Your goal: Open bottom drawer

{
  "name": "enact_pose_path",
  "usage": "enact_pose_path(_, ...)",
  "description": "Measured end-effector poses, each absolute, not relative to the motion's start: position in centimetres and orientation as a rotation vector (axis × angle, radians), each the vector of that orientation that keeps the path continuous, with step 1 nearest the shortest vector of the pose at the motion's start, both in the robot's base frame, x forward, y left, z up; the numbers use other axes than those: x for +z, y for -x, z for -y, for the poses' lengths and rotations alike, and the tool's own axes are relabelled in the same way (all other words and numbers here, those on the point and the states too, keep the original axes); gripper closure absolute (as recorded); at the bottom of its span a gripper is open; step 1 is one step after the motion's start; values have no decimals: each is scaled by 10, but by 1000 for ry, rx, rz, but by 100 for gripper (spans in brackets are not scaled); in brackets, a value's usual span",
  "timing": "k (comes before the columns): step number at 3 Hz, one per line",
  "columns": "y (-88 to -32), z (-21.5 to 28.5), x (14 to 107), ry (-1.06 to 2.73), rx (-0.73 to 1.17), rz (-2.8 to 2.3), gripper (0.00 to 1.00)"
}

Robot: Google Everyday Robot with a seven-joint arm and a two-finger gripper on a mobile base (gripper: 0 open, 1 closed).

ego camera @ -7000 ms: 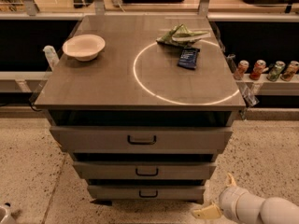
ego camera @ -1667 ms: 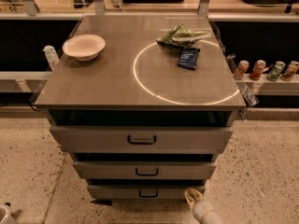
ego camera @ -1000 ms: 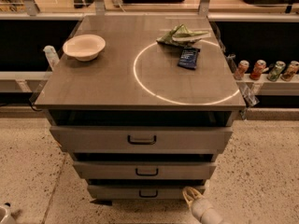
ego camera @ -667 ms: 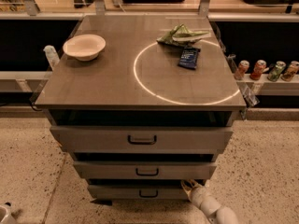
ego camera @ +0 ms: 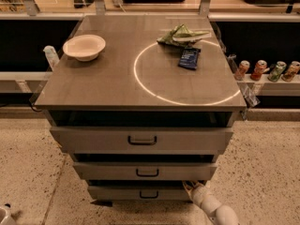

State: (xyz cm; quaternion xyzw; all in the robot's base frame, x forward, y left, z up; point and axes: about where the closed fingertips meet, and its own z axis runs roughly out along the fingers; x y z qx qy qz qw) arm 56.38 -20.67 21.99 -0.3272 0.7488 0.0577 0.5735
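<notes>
**A:** Starting big: seeing the worktop (ego camera: pixel 103 83) carrying a bowl (ego camera: pixel 84 47) and a blue packet (ego camera: pixel 189 58), all well apart from the job. Leaving those alone.

**B:** Agreeing. Going down the front, passing the top drawer (ego camera: pixel 93 139), then the middle drawer (ego camera: pixel 103 171). Finding the bottom drawer (ego camera: pixel 117 192) lowest, just above the floor, looking shut.

**A:** Spotting the arm (ego camera: pixel 220 213) stretched low from the lower right, putting the claw (ego camera: pixel 190 187) at that drawer's upper right corner. Not managing to tell how wide it is set, and not seeing anything held.

**B:** Judging the handle (ego camera: pixel 148 194) to be off to one side of the claw, toward the drawer's middle. Suggesting sliding along the front toward it, staying below the middle drawer. Then hooking the small pull squarely and drawing straight back, avoiding any sideways tug.
</notes>
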Motion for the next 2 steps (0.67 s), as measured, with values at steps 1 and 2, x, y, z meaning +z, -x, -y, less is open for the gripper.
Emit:
enact_pose_path(1, -581, 222, 220, 794, 73, -1780, 100)
enact_pose_path(2, -582, 222, 220, 793, 73, -1781, 100)
